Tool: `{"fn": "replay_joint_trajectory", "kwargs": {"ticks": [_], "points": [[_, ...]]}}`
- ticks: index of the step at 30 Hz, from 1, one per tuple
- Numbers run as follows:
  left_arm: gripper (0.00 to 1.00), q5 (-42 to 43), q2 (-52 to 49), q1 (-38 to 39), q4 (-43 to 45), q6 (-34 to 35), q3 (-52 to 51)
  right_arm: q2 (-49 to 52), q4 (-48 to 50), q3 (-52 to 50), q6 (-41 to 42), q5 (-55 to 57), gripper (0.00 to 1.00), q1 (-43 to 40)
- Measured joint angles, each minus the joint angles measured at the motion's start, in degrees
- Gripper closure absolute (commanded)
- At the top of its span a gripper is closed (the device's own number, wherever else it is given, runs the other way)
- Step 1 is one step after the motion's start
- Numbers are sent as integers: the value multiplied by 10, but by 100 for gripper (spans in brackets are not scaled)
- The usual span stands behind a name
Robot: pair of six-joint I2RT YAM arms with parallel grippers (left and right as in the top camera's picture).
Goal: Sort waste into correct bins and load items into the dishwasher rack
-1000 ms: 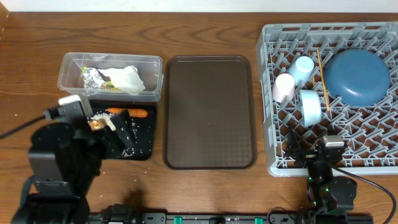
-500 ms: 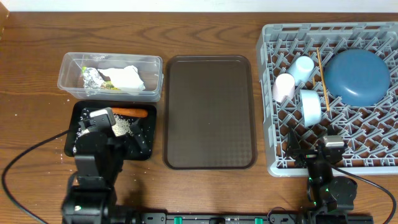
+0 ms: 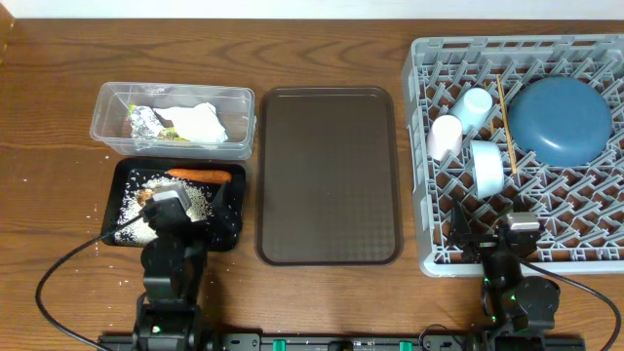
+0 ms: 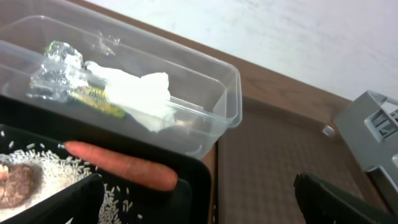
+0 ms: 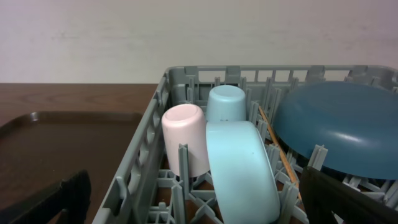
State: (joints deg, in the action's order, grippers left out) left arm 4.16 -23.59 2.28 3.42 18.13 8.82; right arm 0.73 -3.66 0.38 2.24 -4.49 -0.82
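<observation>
Grey rack [image 3: 585, 249], overhead: the plate [image 3: 561, 119], pink cup [image 3: 446, 137], blue cup [image 3: 475, 104], bowl [image 3: 487, 167] and chopsticks [image 3: 506, 127] all lay inside it, at the table's [image 3: 58, 117] right. The tub [image 3: 249, 122] held the tissue [image 3: 200, 122], foil [image 3: 144, 120] and packet [image 3: 168, 135]. The black tray [image 3: 146, 164] just in front of it held the carrot [image 3: 198, 175] and rice [image 3: 132, 205]. Some rice also lay on the table left of it. The brown tray [image 3: 329, 175] carried nothing. Judged: sorting looked complete, so the main hazard was disturbance.

Left wrist: the left gripper [image 4: 196, 186] stood wide apart and empty. One finger hung well above the rice and the other over the black tray's right side. The lump [image 4: 15, 183] sat at far left. Risk: a sideways swing lower down could drag a finger through the rice and push it over the rim, or shove the black tray into the tub.

Right wrist: the right gripper [image 5: 193, 186] stood wide apart and empty at the rack's near wall. The bowl stood on edge against the pink cup, and the chopsticks slanted between bowl and plate. Risk: a forward move could strike the lattice and jolt the rack. The bowl could then topple, or the chopsticks slip through the grid.
</observation>
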Motion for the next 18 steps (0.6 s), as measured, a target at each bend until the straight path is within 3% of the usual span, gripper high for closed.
{"fn": "replay_joint_trajectory", "kwargs": {"ticks": [9,18], "points": [[2,0,52,0,42,1,-71,0,0,0,0,0,1,0],[2,0,103,0,8,0,-84,0,0,0,0,0,1,0]]}}
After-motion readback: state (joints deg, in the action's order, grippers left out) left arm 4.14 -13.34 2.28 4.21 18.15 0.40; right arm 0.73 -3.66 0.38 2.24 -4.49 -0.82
